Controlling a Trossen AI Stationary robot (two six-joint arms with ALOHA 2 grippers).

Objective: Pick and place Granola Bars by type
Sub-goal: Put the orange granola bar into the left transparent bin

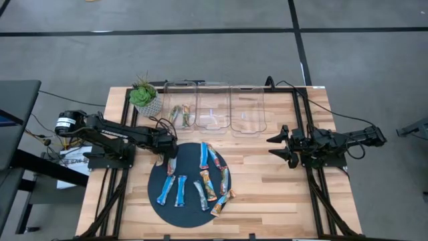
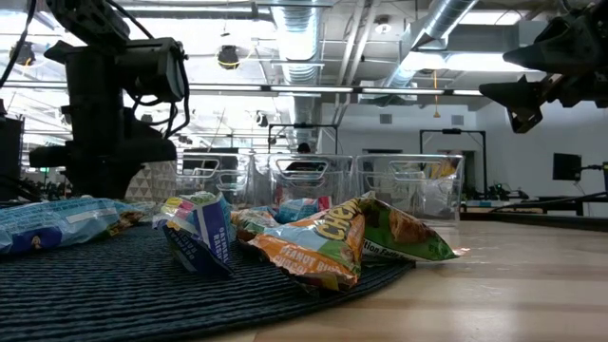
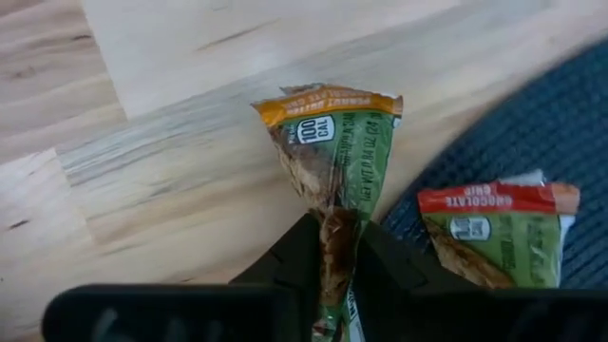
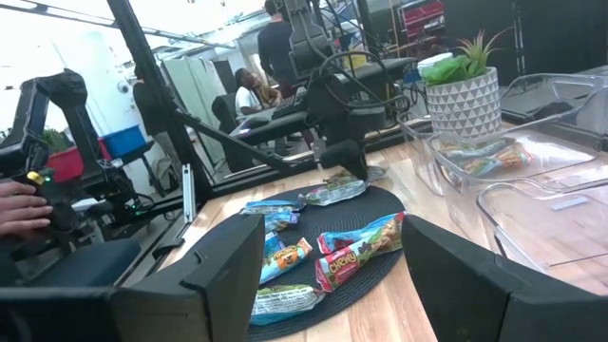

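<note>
With our left gripper [image 3: 337, 256] clenched on the orange-topped bar [image 3: 334, 152] at the mat's [image 1: 190, 207] left edge, we should lift straight up before swinging toward the bins [image 1: 212, 108], keeping the wrapper from slipping.

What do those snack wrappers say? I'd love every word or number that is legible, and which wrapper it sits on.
"PEANUT BUTTER CHIP" and "100 CAL": on the orange-topped green foil bar pinched in the left gripper, wrist view.
"CHOCOLATE CHIP": on the red-topped green foil bar lying on the dark round mat beside it.
"CHEW...", cut off by a fold: on the crumpled orange and green wrapper, low view.
The small side print and every wrapper seen from above are too small to read.
</note>
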